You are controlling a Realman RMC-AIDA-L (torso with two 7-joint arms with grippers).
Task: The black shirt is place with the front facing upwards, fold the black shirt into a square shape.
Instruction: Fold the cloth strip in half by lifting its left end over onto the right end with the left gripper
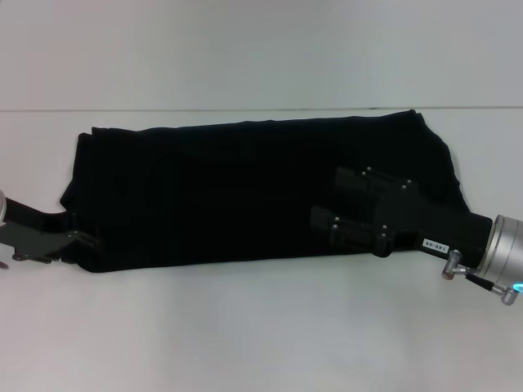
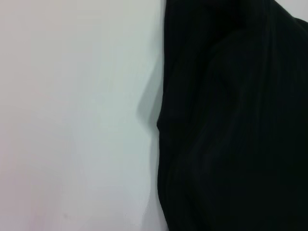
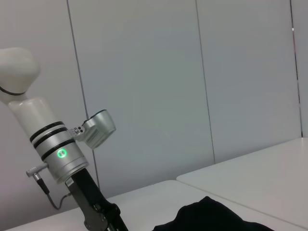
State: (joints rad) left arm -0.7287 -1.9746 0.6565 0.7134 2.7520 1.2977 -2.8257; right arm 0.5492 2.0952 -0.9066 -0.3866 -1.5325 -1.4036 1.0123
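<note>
A white table (image 1: 261,327) fills the head view, with the black shirt (image 1: 229,196) lying across its middle as a long, wide band running left to right. The shirt appears folded lengthwise, its near edge fairly straight and its far edge sloping slightly up toward the right. No lettering or label can be seen on the dark cloth.

The left gripper (image 1: 78,237) is at the shirt's left near corner, reaching in from the left edge of the view. Its fingertips touch the edge of the cloth, but whether they are pinching it or only resting there cannot be told. The left wrist view shows only the shirt's rumpled black edge beside bare white tabletop.

The right gripper (image 1: 327,204) is raised over the right part of the shirt, pointing left. Its two black fingers (image 1: 351,233) are set parallel, with a strip of cloth showing in the gap between them, so it looks spread apart rather than clamped. Its silver wrist extends off toward the right near side.

The right wrist view looks across the table at the left arm (image 3: 53,149), a green light glowing on it, with pale wall panels (image 3: 192,86) behind.
</note>
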